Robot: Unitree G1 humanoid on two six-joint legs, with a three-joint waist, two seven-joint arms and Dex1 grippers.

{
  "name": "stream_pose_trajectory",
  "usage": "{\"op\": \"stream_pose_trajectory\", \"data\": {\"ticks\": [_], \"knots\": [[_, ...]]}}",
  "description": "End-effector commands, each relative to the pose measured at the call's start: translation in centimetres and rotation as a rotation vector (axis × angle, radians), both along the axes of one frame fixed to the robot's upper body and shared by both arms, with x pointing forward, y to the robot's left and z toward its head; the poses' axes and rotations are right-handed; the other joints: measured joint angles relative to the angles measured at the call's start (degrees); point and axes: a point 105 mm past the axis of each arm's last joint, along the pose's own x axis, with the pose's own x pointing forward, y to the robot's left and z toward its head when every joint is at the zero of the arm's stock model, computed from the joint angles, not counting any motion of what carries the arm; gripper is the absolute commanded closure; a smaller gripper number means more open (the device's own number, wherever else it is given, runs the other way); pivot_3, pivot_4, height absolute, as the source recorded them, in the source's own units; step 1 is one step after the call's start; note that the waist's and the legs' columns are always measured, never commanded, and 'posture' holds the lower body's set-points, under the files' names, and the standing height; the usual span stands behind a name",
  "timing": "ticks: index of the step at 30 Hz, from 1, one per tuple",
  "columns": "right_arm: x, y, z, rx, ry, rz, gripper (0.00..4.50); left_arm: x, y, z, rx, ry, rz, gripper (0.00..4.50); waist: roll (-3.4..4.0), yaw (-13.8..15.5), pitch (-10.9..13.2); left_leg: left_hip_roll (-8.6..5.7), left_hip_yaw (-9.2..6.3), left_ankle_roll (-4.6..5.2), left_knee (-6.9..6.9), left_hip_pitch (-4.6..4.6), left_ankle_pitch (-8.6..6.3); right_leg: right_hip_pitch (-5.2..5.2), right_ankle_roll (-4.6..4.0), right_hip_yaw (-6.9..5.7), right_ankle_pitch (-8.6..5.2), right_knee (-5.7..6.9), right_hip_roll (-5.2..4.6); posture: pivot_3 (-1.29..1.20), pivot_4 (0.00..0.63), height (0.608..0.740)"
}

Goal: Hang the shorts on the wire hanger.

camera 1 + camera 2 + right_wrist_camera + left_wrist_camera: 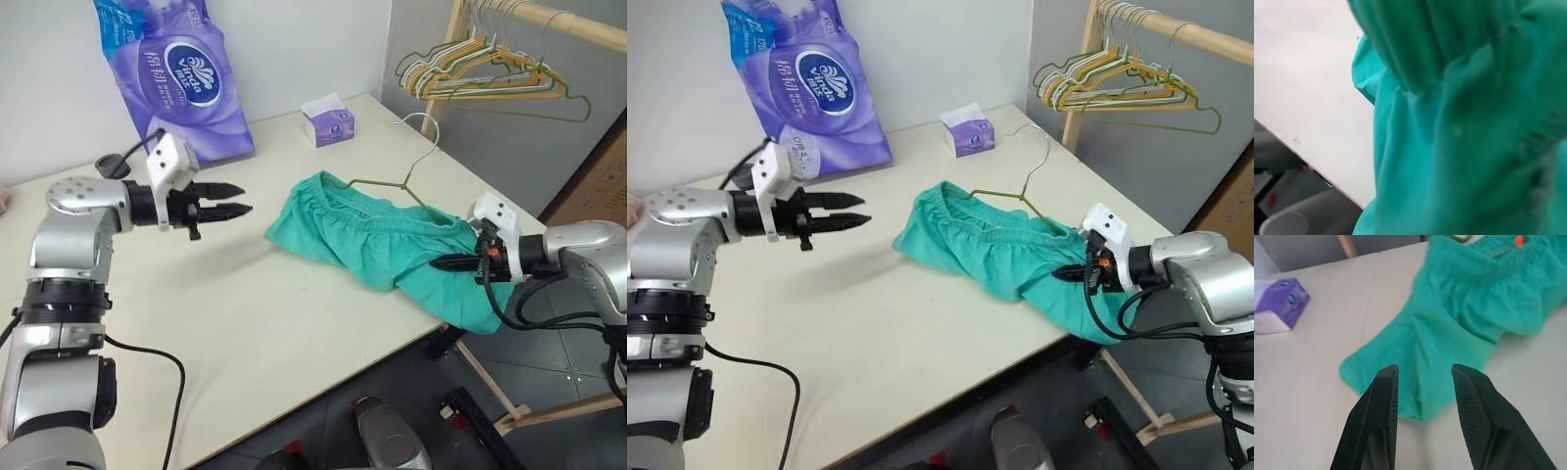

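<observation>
The shorts (382, 240) lie partly over the wire hanger (411, 171), not yet hung; the right gripper (453, 262) pinches their edge, while the left gripper (230, 200) is parted and empty.

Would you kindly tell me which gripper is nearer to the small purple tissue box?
The left gripper, hovering open over the table, is nearer the small purple tissue box. The right gripper, shut on the teal-green cloth shorts, sits farther, at the table's near edge.

The wire hanger (407, 176) runs under the shorts (377, 240) (lower part hidden).
</observation>
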Motion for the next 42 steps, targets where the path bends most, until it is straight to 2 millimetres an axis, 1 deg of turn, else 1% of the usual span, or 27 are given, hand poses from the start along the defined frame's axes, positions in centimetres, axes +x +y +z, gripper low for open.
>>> {"op": "stream_pose_trajectory", "data": {"ticks": [1, 4, 6, 8, 11, 13, 15, 18, 20, 21, 24, 27, 30, 33, 35, 37, 42], "knots": [[0.0, -3.2, 1.8, 0.014, -0.019, -0.177, 4.5, -2.4, -3.4, 0.9, -0.012, -0.001, -0.179, 2.12, -0.01, 0.1, 0.0, -0.01, 0.0, 0.0, 0.0, -0.02, 0.0, 0.0, 0.0, 0.01, 0.0, -0.02, -0.02, -0.42, 0.078, 0.74], [-0.1, -6.1, 1.7, 0.005, 0.011, -0.339, 4.5, -4.0, -6.4, 1.1, -0.054, 0.016, -0.305, 1.29, -0.05, 0.4, 0.0, -0.04, 0.01, 0.0, 0.03, -0.04, 0.0, 0.03, 0.0, 0.02, 0.0, -0.05, -0.06, -0.43, 0.081, 0.74], [-0.6, -7.8, 1.5, -0.015, 0.026, -0.427, 4.5, -5.0, -8.7, 1.6, -0.113, 0.041, -0.395, 1.29, -0.04, 0.4, 0.0, -0.03, 0.0, 0.01, 0.03, -0.02, 0.0, 0.05, 0.01, 0.02, 0.01, -0.03, -0.06, -0.45, 0.091, 0.74], [-1.0, -9.1, 1.5, -0.016, 0.037, -0.503, 4.5, -5.7, -10.3, 2.0, -0.15, 0.06, -0.455, 1.29, -0.04, 0.2, 0.0, -0.01, -0.02, 0.01, 0.02, 0.0, -0.01, 0.08, 0.01, 0.02, 0.01, -0.03, -0.04, -0.45, 0.091, 0.74], [-1.3, -11.8, 2.1, 0.019, 0.022, -0.677, 4.5, -6.4, -12.7, 2.0, -0.158, 0.053, -0.542, 1.29, -0.02, -0.2, -0.1, -0.02, 0.0, 0.02, 0.02, 0.0, -0.01, 0.1, 0.01, 0.03, 0.01, -0.03, -0.02, -0.48, 0.099, 0.74], [-1.3, -13.8, 2.9, 0.033, -0.016, -0.802, 4.5, -5.8, -14.6, 2.3, -0.187, 0.034, -0.535, 1.29, -0.01, -0.2, -0.1, -0.03, 0.05, 0.02, 0.02, 0.01, -0.01, 0.11, 0.01, 0.03, 0.01, -0.03, -0.02, -0.49, 0.105, 0.74], [-1.5, -15.1, 3.4, 0.032, -0.038, -0.881, 4.5, -4.4, -16.1, 2.0, -0.154, -0.04, -0.466, 1.29, -0.01, -0.3, -0.1, -0.03, 0.06, 0.03, 0.03, 0.02, -0.01, 0.15, 0.02, 0.03, 0.02, -0.05, -0.02, -0.5, 0.108, 0.74], [-1.5, -16.3, 4.6, 0.005, -0.086, -0.964, 4.5, -2.4, -18.2, 2.0, -0.15, -0.11, -0.37, 0.73, 0.0, -0.4, -0.1, -0.03, 0.06, 0.03, 0.02, 0.05, -0.01, 0.2, 0.02, 0.04, 0.02, -0.06, -0.01, -0.51, 0.114, 0.74], [-1.3, -17.0, 5.5, -0.015, -0.122, -1.007, 4.5, -1.7, -19.4, 2.5, -0.164, -0.152, -0.336, 0.12, 0.01, -0.8, -0.1, -0.03, 0.09, 0.04, 0.01, 0.06, -0.02, 0.2, 0.03, 0.04, 0.02, -0.08, 0.0, -0.51, 0.115, 0.74], [-1.3, -17.2, 5.7, -0.018, -0.13, -1.02, 4.5, -1.5, -19.7, 2.6, -0.166, -0.168, -0.326, 0.04, 0.01, -1.0, -0.1, -0.03, 0.13, 0.04, 0.01, 0.05, -0.02, 0.2, 0.03, 0.04, 0.02, -0.08, 0.0, -0.51, 0.118, 0.74], [-1.0, -18.3, 7.3, -0.06, -0.19, -1.119, 4.5, -0.5, -21.8, 5.0, -0.204, -0.305, -0.277, 0.04, 0.0, -1.7, -0.1, -0.04, 0.17, 0.05, 0.0, 0.04, -0.03, 0.2, 0.04, 0.03, 0.01, -0.1, 0.01, -0.51, 0.12, 0.74], [0.2, -19.0, 9.9, -0.076, -0.275, -1.162, 4.5, -0.2, -24.2, 7.3, -0.233, -0.399, -0.273, 0.04, -0.01, -1.9, 0.0, -0.06, 0.27, 0.06, -0.01, 0.04, -0.03, 0.2, 0.08, 0.04, 0.02, -0.16, 0.0, -0.51, 0.134, 0.74], [0.8, -19.4, 11.3, -0.071, -0.304, -1.181, 4.5, 0.1, -25.6, 8.4, -0.247, -0.433, -0.263, 0.04, -0.04, -2.3, 0.0, -0.05, 0.33, 0.09, -0.03, 0.05, -0.05, 0.22, 0.12, 0.06, 0.02, -0.23, 0.01, -0.51, 0.143, 0.74], [1.3, -20.8, 12.3, -0.032, -0.307, -1.263, 4.5, 0.2, -27.2, 9.1, -0.239, -0.45, -0.265, 0.04, -0.06, -2.9, 0.1, -0.03, 0.31, 0.11, -0.08, 0.06, -0.06, 0.25, 0.13, 0.03, 0.01, -0.28, 0.06, -0.5, 0.145, 0.74], [1.6, -21.5, 12.6, 0.001, -0.292, -1.304, 4.5, 0.2, -28.0, 9.2, -0.222, -0.445, -0.273, 0.04, -0.02, -3.3, 0.2, -0.06, 0.34, 0.12, -0.08, 0.05, -0.07, 0.27, 0.16, 0.06, 0.0, -0.32, 0.05, -0.5, 0.149, 0.74], [1.9, -21.7, 12.5, 0.032, -0.251, -1.327, 4.5, 0.2, -28.7, 9.1, -0.179, -0.463, -0.292, 0.04, 0.03, -3.5, 0.4, -0.07, 0.39, 0.15, -0.09, 0.05, -0.09, 0.27, 0.19, 0.1, 0.0, -0.34, 0.04, -0.5, 0.152, 0.74], [2.4, -21.6, 10.9, 0.044, -0.129, -1.349, 4.5, -0.1, -30.0, 9.2, -0.124, -0.511, -0.332, 0.04, 0.08, -3.8, 0.6, -0.05, 0.41, 0.2, -0.12, 0.07, -0.11, 0.27, 0.2, 0.11, -0.01, -0.34, 0.06, -0.5, 0.153, 0.74]]}}
